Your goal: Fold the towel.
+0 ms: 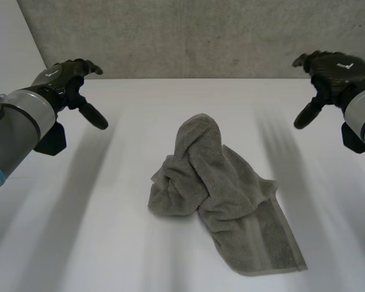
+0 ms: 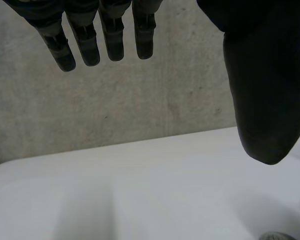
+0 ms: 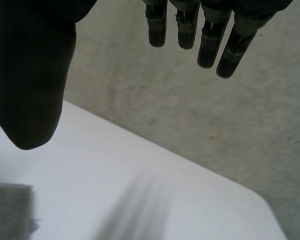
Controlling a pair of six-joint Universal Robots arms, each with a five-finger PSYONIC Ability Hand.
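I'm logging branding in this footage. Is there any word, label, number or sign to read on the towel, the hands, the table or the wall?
No text can be read anywhere.
On the towel: plain grey cloth, crumpled, no tag or print showing.
On the left hand and the right hand: a small pale mark on the back of each, too small to read.
On the table and the wall: nothing written.

The towel (image 1: 225,194) lies bunched, its folds hiding most of its edges and corners. The right wrist view cuts it off, leaving one grey patch.
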